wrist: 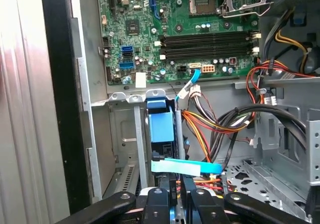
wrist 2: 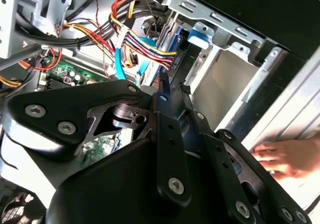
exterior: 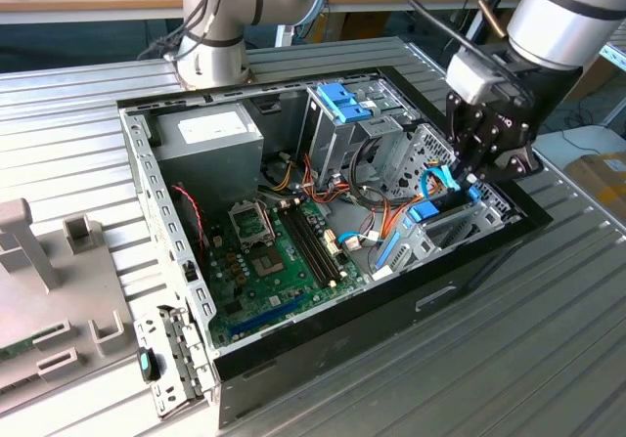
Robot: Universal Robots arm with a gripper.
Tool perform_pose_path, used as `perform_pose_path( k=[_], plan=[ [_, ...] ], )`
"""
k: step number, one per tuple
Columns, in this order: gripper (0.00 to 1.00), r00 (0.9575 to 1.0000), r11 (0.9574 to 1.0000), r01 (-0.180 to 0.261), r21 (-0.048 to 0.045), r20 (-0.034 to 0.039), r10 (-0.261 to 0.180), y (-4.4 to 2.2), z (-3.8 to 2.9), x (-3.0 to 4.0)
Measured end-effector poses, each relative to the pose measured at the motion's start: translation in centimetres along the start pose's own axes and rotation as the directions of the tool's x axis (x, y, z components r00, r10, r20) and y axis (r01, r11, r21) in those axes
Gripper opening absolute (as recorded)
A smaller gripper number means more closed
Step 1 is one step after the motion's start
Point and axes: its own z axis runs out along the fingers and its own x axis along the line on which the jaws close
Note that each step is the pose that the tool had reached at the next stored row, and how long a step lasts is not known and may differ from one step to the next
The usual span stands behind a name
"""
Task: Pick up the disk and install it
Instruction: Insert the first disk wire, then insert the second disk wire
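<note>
The disk (exterior: 421,214) stands on edge in the drive bay at the case's front corner, on the exterior view's right. Its blue carrier (wrist: 161,126) faces up. My gripper (exterior: 468,181) hangs right over that end. In both wrist views the black fingers (wrist: 165,204) sit close together astride the carrier's top edge, and the gripper (wrist: 181,183) appears shut on it. The second wrist view has the gripper (wrist 2: 172,86) pointing down into the bay beside the bundled wires. Most of the disk's metal body is hidden inside the bay.
The open computer case (exterior: 147,163) lies on a ribbed metal table. Inside are the motherboard (exterior: 284,251), power supply (exterior: 210,129), an upright drive cage with a blue latch (exterior: 342,100) and loose cables (wrist: 220,124) beside the bay. A person's hand (wrist 2: 285,159) rests outside the case.
</note>
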Motion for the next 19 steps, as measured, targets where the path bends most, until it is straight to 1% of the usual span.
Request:
perform_pose_path(
  k=[2,4,18,19],
  plan=[
    [0.24,1.0000,1.0000,0.000,0.0000,0.0000,0.000,-0.05,-0.79,0.01],
    [0.24,1.0000,1.0000,0.000,0.0000,0.0002,0.000,-0.11,-1.26,0.02],
    [0.24,1.0000,1.0000,0.000,0.0000,0.0002,0.000,-0.13,-1.33,0.02],
    [0.24,1.0000,1.0000,0.000,0.0000,-0.0003,0.000,-0.13,-1.43,0.02]
  ],
)
